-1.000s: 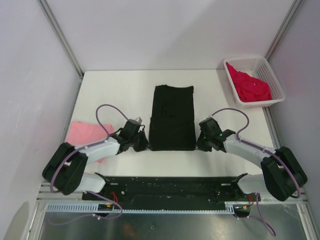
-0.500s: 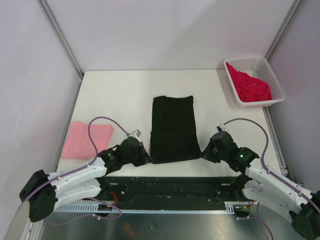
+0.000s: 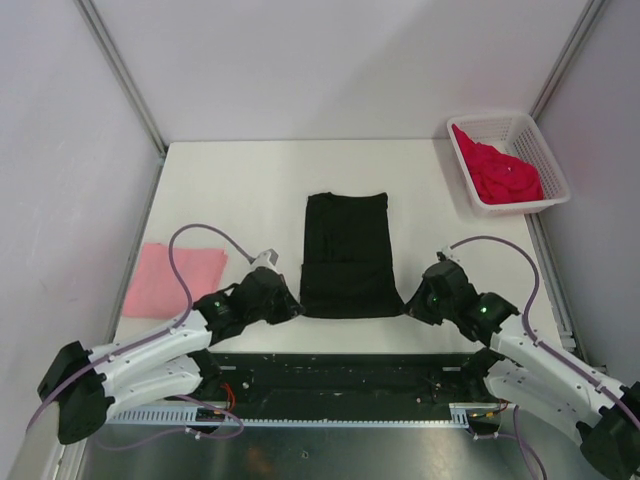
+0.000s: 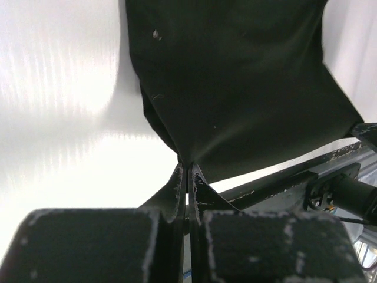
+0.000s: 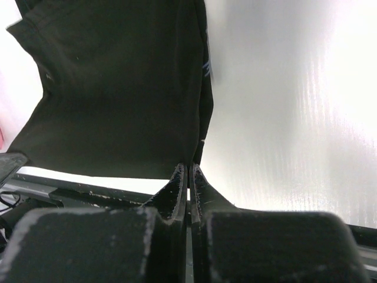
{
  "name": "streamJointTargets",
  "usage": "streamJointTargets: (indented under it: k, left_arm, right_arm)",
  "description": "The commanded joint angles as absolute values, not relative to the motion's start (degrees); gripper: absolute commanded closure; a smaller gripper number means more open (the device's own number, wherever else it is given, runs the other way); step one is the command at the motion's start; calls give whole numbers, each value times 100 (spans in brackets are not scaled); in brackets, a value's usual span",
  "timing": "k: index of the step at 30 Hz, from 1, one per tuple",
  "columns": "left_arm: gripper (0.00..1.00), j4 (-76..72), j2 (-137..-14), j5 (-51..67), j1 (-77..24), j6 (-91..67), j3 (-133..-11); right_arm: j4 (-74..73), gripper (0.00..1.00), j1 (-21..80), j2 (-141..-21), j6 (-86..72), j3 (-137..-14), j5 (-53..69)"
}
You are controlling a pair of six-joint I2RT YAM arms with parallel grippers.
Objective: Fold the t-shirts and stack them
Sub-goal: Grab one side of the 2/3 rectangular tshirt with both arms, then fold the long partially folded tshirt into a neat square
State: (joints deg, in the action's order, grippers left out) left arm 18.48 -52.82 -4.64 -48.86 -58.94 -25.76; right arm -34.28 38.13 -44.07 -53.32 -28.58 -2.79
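**Pinching both near corners of the black shirt**

We note the left gripper clamped tight on the near left corner, the cloth drawn to a point right at its fingertips. The right gripper does the same on the near right corner, with its jaws closed on a thin edge of cloth.

The black shirt runs away from both pairs of fingers as a long narrow strip with its near end lifted off the table, its near hem spanning the two grips. We judge the twin hold is meant to keep that hem taut and square, so the near end can be carried over the far end in a crosswise fold. If one corner slips, the fold will skew.

The pink shirt lies folded flat, well out past the left fingers, probably as the base of the stack. The red shirt sits crumpled in the basket, far beyond the right fingers and not yet folded.
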Motion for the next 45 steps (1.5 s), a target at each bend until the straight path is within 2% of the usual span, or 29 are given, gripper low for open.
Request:
streamJointTargets:
  k: [1, 11, 20, 35, 45]
  left_arm:
    - [100, 1920, -5350, -990, -4842, -5556, -3150]
    - [100, 1912, -5801, -728, -4193, -5126, -3702]
    - [100, 1629, -6832, -127, -3146, -4445, -4815]
    - [100, 1283, -10253, 793, -2066, -3995, -8076]
    - [100, 1113, -12713, 1193, -1725, -4061, -10172]
  right_arm:
    - [-3420, 100, 3584, -4578, -5122, -3385, -571]
    - [-3190, 100, 2906, -5133, -4639, -3950, -322]
    - [-2480, 100, 2067, -6606, -3984, -5171, 92]
    - [-1028, 100, 1205, -9819, -3864, -7690, 736]
    - [-1059, 100, 1018, -12258, -3792, -10000, 827]
